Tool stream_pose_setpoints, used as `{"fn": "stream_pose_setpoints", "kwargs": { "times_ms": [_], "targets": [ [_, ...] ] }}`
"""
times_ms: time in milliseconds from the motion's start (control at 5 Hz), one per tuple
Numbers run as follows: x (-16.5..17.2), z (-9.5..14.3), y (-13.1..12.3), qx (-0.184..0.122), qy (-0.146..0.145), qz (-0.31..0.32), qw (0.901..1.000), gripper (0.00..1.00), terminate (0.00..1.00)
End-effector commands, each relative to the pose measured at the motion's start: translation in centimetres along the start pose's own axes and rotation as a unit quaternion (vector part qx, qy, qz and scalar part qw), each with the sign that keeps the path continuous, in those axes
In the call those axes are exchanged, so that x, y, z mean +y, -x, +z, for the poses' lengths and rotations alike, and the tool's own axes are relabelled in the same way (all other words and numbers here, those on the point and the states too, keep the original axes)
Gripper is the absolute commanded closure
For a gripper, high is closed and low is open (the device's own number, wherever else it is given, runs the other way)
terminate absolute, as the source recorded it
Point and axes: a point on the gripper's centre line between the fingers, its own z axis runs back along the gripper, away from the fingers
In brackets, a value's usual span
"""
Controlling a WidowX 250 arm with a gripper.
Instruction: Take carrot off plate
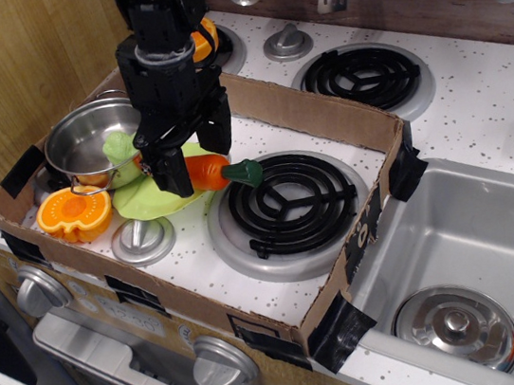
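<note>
Two fingers of the hand (190, 161) straddle the carrot (204, 172), spread wide, not yet clamped. You see the carrot lying across the plate (147, 196), long axis left to right, green stem (243, 172) overhanging toward the burner (287, 203). Note the steel pot (87, 142) and orange fruit half (73, 213) just beside the plate.
</note>
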Motion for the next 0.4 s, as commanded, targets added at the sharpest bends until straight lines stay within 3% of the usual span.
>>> {"fn": "stream_pose_setpoints", "kwargs": {
  "times_ms": [0, 200],
  "targets": [
    [0.28, -0.26, -1.07, 0.01, 0.023, -0.003, 0.9997, 1.0, 0.0],
    [0.25, -0.13, -1.27, 0.021, 0.015, -0.011, 0.9996, 1.0, 0.0]
  ]
}}
